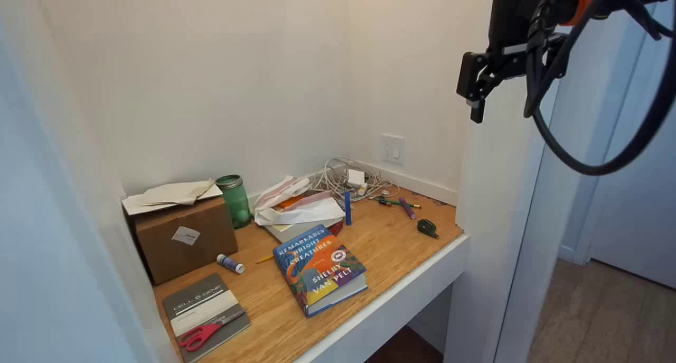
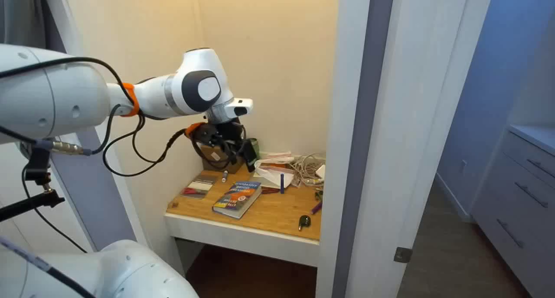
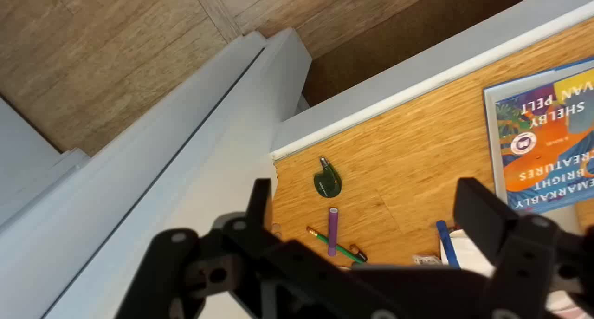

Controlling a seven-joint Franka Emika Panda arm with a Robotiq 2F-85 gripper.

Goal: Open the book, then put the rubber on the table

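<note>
By the left edge of the tabletop [image 1: 393,247], a notebook [image 1: 189,295] supports scissors [image 1: 199,335]; near the front edge lies the book [image 1: 319,268], closed, cover up, presumably ready for opening; the raised gripper [image 3: 364,191], jaws parted, grasps nothing; the rubber cannot be made out.

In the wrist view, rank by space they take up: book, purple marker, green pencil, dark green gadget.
Largest: book, though partly out of view
Next: dark green gadget
Smallest, too close to rank: purple marker, thicker, and green pencil, longer
</note>
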